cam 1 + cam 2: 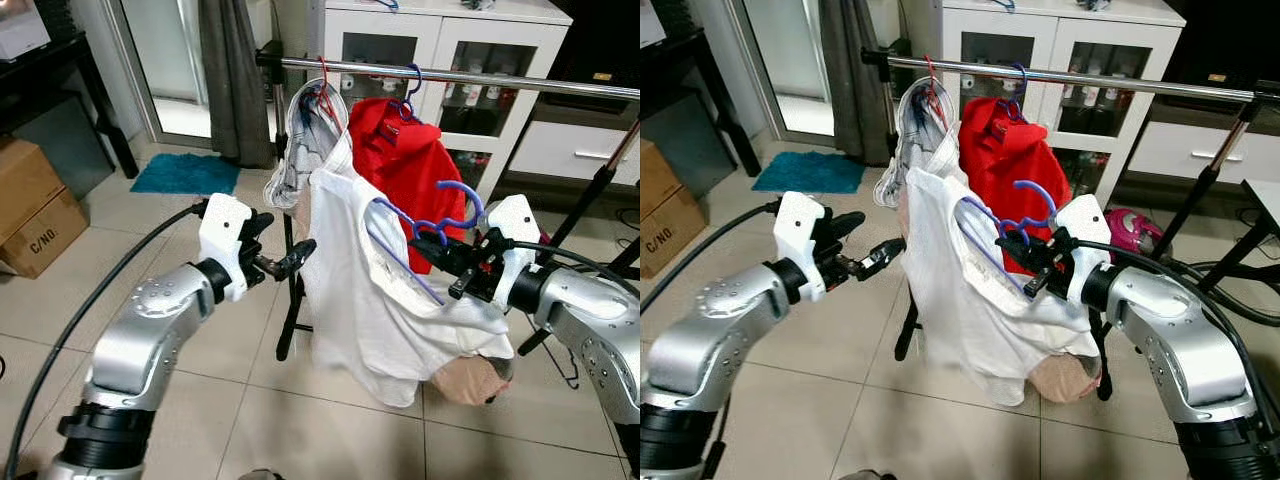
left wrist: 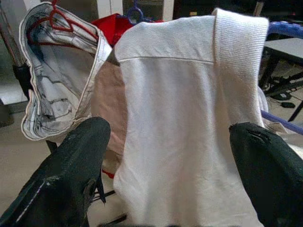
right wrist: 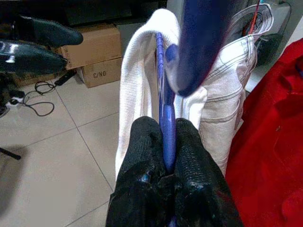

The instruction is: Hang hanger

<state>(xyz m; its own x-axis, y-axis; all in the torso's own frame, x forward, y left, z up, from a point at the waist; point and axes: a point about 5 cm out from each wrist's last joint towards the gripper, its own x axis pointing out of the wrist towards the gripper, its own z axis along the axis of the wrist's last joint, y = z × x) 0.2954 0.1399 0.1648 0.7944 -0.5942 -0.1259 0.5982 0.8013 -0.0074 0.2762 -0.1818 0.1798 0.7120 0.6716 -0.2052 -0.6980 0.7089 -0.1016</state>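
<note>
While its two black fingers (image 3: 142,156) are clenched on the blue hanger (image 1: 420,232), the right gripper (image 1: 432,252) holds that hanger up just in front of the clothes rail (image 1: 450,77), below the bar and not hooked on it. Draped over the hanger and hanging down beneath the gripper is a white shirt (image 1: 365,300), its collar folded across the blue wire just beyond the fingertips. Behind the gripper, a red garment (image 1: 405,160) hangs from the rail on another blue hanger (image 1: 408,95), and beside it a pale printed garment (image 1: 300,150) hangs on a red hanger (image 1: 325,95).

The left gripper (image 1: 285,262) is released, its fingers (image 2: 71,175) spread wide and grasping nothing, held just short of the white shirt's near edge and facing it. Well off to that gripper's outer side, cardboard boxes (image 1: 35,205) sit on the tiled floor (image 1: 200,380), with a teal mat (image 1: 185,173) farther back.
</note>
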